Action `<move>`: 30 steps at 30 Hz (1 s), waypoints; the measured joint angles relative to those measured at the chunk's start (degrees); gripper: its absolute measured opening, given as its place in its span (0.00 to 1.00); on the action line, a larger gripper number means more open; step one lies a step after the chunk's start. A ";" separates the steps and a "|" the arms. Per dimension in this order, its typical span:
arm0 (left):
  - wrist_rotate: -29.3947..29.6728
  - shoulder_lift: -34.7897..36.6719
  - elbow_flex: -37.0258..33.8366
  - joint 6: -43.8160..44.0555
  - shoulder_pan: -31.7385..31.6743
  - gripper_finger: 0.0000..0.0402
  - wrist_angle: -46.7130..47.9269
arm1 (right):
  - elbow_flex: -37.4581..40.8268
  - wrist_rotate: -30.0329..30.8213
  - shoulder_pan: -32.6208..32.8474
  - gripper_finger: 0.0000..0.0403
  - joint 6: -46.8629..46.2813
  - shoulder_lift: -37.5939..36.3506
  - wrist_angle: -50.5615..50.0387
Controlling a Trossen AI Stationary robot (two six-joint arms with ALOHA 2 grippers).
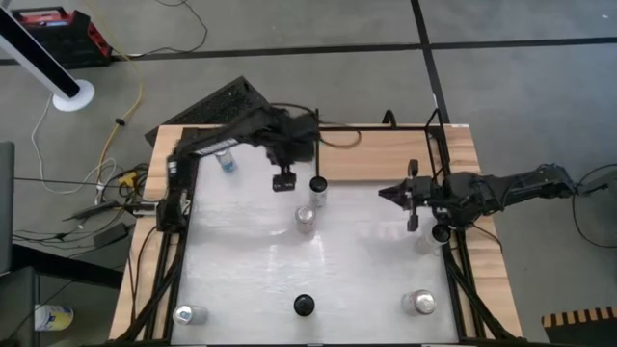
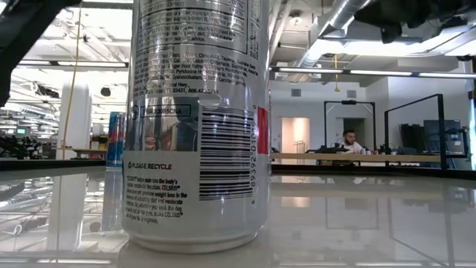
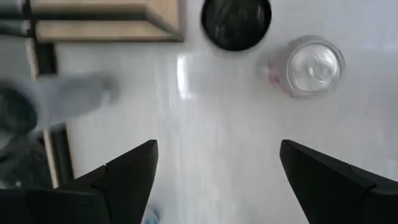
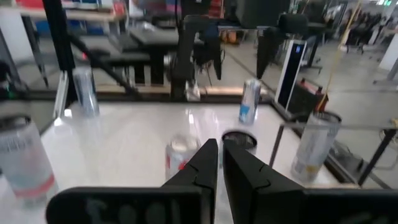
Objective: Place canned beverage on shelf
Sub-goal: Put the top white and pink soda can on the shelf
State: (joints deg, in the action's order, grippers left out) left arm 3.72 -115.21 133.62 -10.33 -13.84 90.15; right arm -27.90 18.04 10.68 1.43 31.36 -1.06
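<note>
Silver can [image 1: 306,218] stands apart from shelf [image 1: 386,154].

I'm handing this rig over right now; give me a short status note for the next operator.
Left end effector: open, empty, over the white tabletop near the shelf's front edge.
Right end effector: shut, empty, waiting at the table's right.
Cans: black-topped can beside the shelf edge, silver can just in front of it, more along the near edge.
Done: cannot tell whether any can is on the shelf.
Left: pick up a can, place it on the shelf.

Open left pincer [image 3: 217,180] above bare tabletop
</note>
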 joint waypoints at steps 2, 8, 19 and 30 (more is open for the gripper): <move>-0.21 4.76 -3.19 1.86 -0.64 0.78 -1.64 | 0.00 0.00 0.00 0.12 0.02 1.33 3.23; 1.28 24.15 -22.59 5.48 -0.28 0.75 -11.42 | -3.24 -0.07 -0.68 0.12 0.33 8.41 7.41; 1.47 61.38 -81.12 5.47 7.26 0.74 -70.38 | -19.23 -0.04 -4.41 0.13 -3.80 26.55 -0.78; 1.68 68.72 -109.23 -5.40 6.26 0.74 -114.66 | -27.25 -0.03 -5.27 0.36 -3.90 40.14 -3.50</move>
State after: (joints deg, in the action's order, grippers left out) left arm 5.40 -46.49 24.39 -15.73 -7.58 -24.51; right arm -55.15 18.02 5.41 -2.47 71.50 -4.56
